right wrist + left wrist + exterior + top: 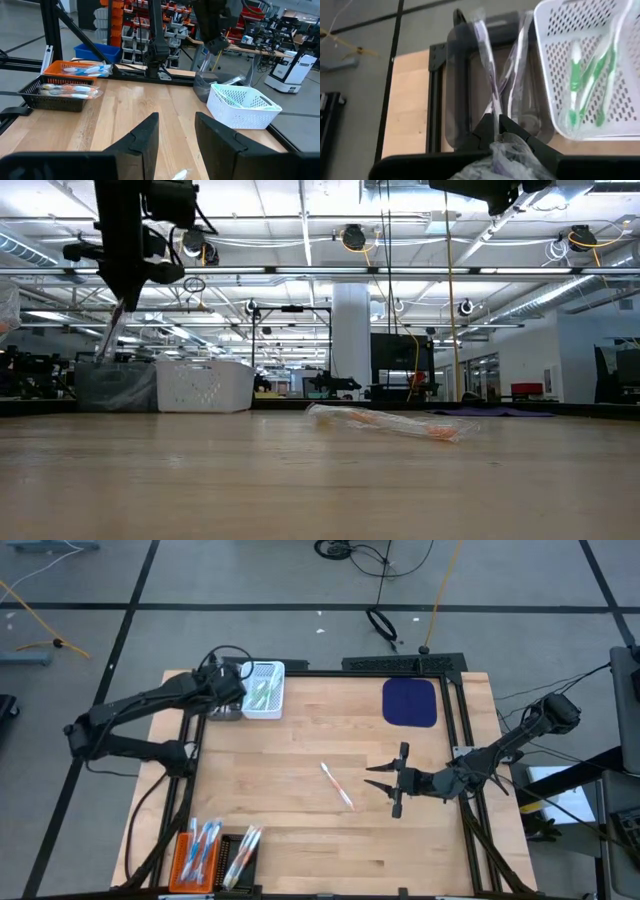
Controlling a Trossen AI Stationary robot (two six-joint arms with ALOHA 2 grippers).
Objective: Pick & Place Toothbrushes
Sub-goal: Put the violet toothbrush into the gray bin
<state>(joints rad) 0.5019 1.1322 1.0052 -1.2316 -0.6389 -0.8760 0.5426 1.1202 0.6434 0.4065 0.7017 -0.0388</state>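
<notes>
Placing step: left tool (497, 122) clamped on a wrapped purple toothbrush (487, 75) above the grey bin (455, 95) at the bench's far left corner. Next move calls for release into it. Right tool (397, 780), fingers apart, hovers near the pink toothbrush (337, 785) mid-bench.

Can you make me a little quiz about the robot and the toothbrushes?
1. True or false: the left hand is pinching a wrapped toothbrush over the grey bin.
2. What colour are the toothbrushes in the white basket?
3. Where is the pink toothbrush? A: in the orange basket. B: lying on the table, in front of the open right hand.

Key: 1 true; 2 green; 3 B.
</notes>
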